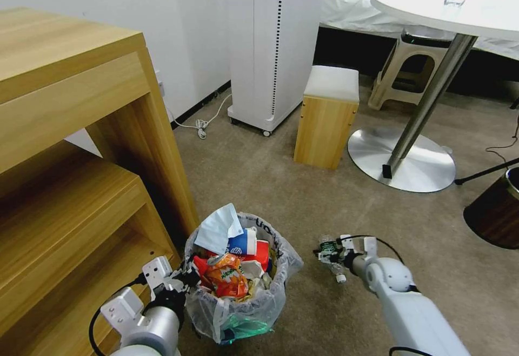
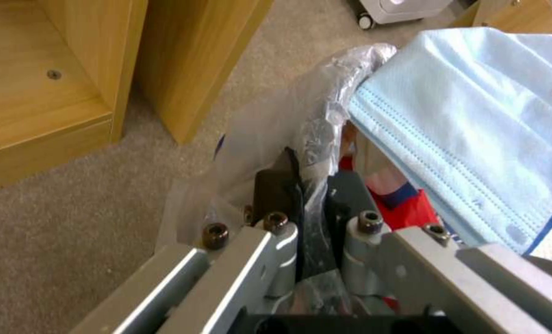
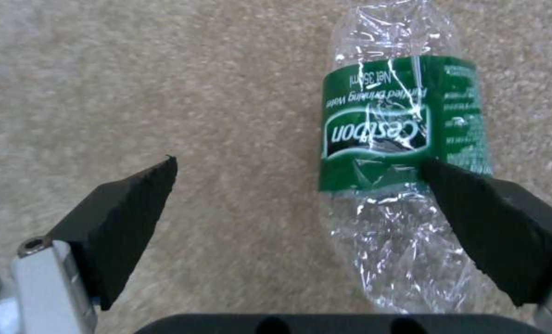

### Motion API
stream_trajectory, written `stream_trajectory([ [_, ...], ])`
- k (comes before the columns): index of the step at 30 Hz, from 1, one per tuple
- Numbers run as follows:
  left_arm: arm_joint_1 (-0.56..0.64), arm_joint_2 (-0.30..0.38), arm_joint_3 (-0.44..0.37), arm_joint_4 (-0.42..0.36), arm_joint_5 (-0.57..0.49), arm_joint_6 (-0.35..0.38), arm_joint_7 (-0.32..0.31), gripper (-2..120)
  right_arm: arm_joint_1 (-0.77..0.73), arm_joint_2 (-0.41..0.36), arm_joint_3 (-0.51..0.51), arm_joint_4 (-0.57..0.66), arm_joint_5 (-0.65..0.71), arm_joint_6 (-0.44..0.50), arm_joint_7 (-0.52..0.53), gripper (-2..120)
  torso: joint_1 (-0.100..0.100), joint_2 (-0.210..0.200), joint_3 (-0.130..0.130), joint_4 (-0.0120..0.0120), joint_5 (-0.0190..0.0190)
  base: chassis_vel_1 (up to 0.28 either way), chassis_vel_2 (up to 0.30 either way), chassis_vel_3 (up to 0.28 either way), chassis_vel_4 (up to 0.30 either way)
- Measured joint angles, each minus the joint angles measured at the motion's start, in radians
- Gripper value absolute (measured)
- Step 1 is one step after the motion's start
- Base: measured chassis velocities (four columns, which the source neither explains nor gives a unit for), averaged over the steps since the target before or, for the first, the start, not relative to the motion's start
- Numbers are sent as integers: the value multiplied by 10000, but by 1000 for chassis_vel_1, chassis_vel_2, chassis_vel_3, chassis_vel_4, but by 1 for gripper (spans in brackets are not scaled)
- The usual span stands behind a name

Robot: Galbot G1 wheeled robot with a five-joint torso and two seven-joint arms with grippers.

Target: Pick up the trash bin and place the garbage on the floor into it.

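Left gripper [image 2: 313, 204], nearest the shelf, is clamped on the bin's [image 1: 238, 296] bagged rim, pads pinching the plastic liner [image 2: 325, 125]. Bin sits low on the left, already stuffed: blue mask [image 1: 217, 227], orange wrapper [image 1: 227, 276], red and white carton bits. Whether it rests on the carpet [image 1: 259, 178] or hangs off it, can't tell.

Right gripper [image 3: 297, 204] is down at the carpet just right of the bin, jaws wide apart. Bottle [image 3: 399, 185], crushed clear plastic with a green label, lies on the carpet inside the jaw gap but off-centre: it touches or nearly touches 1 pad [image 3: 492, 227], with bare carpet between it and the other pad [image 3: 124, 218]. Its long axis runs straight out from the wrist, across the closing line, so closing would likely squeeze the body across its width. Right arm is clearly the one for this pick.

Judgement: the grab is not yet made; thin crushed plastic may slip or buckle.

Farther off: wooden stool [image 1: 327, 115], round table's steel base [image 1: 403, 159], brown bin [image 1: 494, 213] at the right.
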State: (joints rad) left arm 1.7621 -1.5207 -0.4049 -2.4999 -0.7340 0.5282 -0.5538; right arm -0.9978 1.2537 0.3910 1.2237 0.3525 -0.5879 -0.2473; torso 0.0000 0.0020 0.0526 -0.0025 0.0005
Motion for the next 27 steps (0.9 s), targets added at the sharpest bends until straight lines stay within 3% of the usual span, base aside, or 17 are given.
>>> stream_trajectory([
  [18,-128,52,-61,-1,-135,4,9,3,67,-134,22,-262,-274,-566,610,100,0,1,1,1,3,0,0,0,0],
  [21,-128,49,-54,0,-138,4,10,3,49,-152,44,-325,-318,-562,614,97,1,1,2,-1,6,0,0,0,0],
  [27,-85,49,-40,-1,-135,-11,9,3,50,-169,123,-529,-494,-435,603,75,0,1,1,0,3,0,0,0,0],
])
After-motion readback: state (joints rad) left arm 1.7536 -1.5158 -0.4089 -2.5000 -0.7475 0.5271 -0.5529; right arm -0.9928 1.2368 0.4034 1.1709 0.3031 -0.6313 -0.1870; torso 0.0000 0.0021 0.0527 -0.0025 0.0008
